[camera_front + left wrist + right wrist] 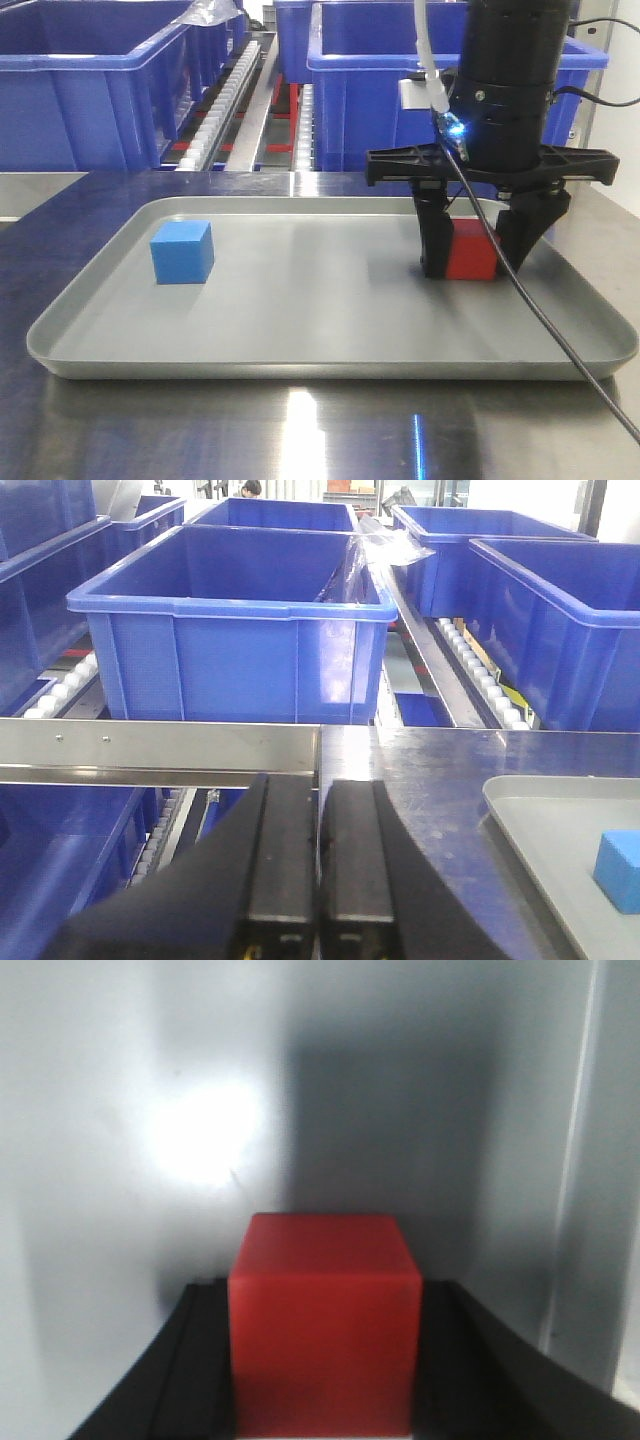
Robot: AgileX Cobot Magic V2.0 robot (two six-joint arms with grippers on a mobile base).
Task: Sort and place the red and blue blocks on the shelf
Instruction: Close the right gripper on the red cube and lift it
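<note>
The red block (472, 250) rests on the right part of the grey tray (300, 362). My right gripper (476, 245) comes straight down over it, its two black fingers pressed against the block's left and right faces. The right wrist view shows the red block (323, 1325) filling the gap between the fingers, with my right gripper (323, 1360) shut on it. The blue block (182, 252) sits alone on the tray's left part. My left gripper (320, 785) hovers shut and empty over the steel table, left of the tray (545, 815) and the blue block (620, 870). The shelf (228, 95) stands behind.
Large blue bins (90, 80) sit on the shelf's white roller rails, with another bin (380, 90) behind the right arm. A bin (235, 620) fills the middle of the left wrist view. A steel table (300, 430) carries the tray. A black cable (540, 310) trails from the right arm.
</note>
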